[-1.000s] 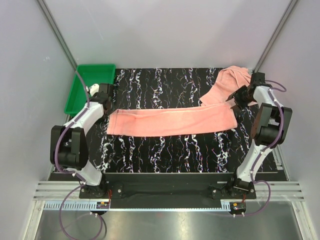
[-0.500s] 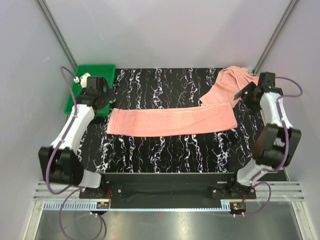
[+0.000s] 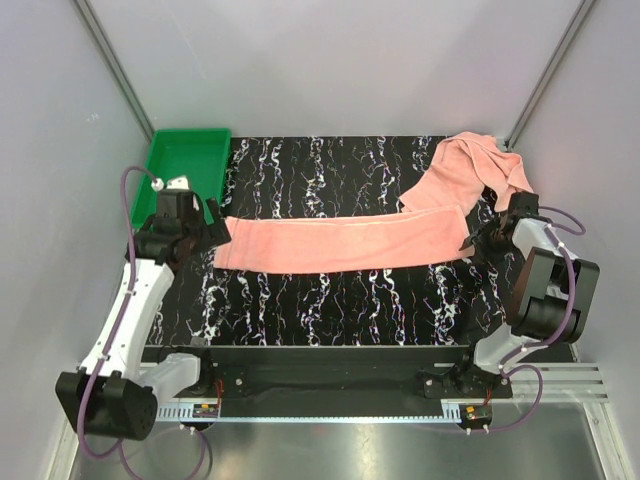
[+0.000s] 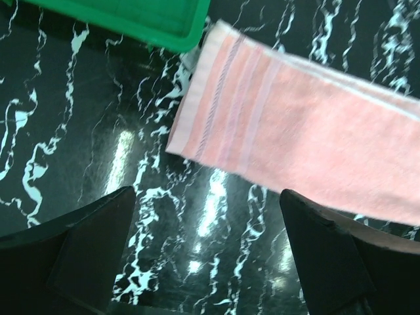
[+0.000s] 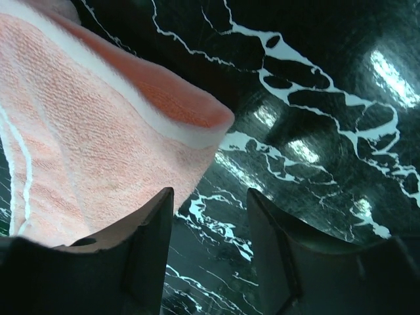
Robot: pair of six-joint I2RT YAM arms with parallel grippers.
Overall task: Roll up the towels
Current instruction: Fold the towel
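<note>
One salmon-pink towel (image 3: 340, 243) lies flat and stretched out across the middle of the black marbled table. A second towel (image 3: 467, 165) sits crumpled at the back right, its lower end touching the flat one. My left gripper (image 3: 218, 232) hovers at the flat towel's left end, open wide. In the left wrist view that striped end (image 4: 308, 131) lies just beyond the left gripper (image 4: 207, 197), with only table between the fingers. My right gripper (image 3: 468, 244) is at the towel's right end, open. In the right wrist view the towel corner (image 5: 85, 138) lies beside my left finger (image 5: 134, 256), and nothing is held.
A green tray (image 3: 185, 165) stands at the back left corner, its near rim (image 4: 131, 16) close to the towel's left end. Grey walls and slanted frame posts close in the table on three sides.
The left gripper has opened wide and come forward from the tray side to the towel's left end. The right gripper has swung from the crumpled towel toward the near side, to the flat towel's right corner.
</note>
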